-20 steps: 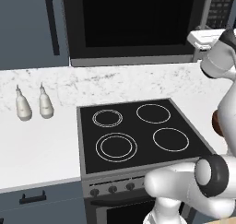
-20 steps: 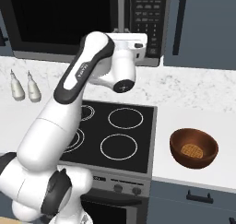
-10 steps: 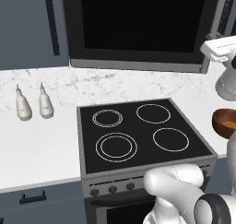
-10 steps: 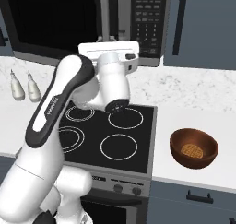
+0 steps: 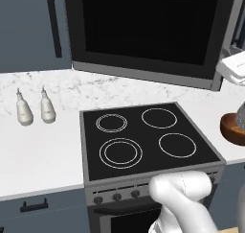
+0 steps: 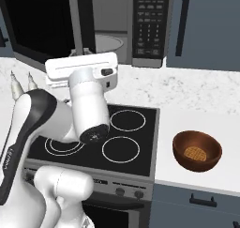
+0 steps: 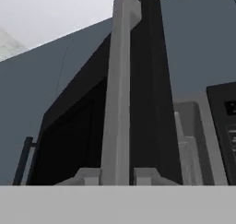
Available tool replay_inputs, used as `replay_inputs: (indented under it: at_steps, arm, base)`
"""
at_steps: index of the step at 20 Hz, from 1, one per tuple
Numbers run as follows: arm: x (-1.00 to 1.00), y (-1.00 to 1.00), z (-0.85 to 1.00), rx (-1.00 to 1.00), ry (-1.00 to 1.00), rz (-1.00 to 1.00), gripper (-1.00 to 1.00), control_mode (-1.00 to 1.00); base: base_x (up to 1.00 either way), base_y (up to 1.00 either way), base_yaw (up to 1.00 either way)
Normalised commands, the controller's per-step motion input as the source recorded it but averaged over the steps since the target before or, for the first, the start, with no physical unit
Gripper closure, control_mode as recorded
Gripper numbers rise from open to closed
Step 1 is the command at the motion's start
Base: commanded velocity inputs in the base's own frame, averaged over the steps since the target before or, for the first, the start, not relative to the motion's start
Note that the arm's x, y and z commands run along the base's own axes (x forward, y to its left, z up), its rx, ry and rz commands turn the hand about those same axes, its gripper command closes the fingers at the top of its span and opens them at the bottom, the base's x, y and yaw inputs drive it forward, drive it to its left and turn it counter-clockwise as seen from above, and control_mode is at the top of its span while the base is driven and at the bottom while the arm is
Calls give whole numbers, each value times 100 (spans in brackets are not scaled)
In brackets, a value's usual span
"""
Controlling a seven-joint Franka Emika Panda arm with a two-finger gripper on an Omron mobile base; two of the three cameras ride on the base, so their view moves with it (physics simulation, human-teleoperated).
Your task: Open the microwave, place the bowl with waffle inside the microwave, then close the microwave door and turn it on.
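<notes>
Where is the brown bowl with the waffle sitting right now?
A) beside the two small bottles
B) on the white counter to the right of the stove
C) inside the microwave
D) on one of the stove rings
B: in the right base view the bowl rests on the white counter just right of the stovetop, while the microwave door stands open with the cavity behind it.

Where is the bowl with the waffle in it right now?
The bowl sits on the white counter just to the right of the stovetop in the right base view, below and right of the microwave.
</notes>
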Motion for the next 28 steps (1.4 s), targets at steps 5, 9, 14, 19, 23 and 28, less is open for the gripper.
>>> replay_inputs:
  at_steps: [5,9,14,19,23,28]
  arm:
    - [-47,-85,11,21,5,2,-100,-100]
    - [-1,-96,21,28,25,5,-100,-100]
    - [40,-26,-7,21,43,19,-100,-100]
    - [42,1,-47,1,24,14,-100,-100]
    - [95,14,-67,7,15,19,-100,-100]
    - [93,-2,-30,16,13,31,-100,-100]
  base:
    - [0,0,0]
    - [0,0,0]
    - [0,0,0]
    - [0,0,0]
    - [0,0,0]
    - [0,0,0]
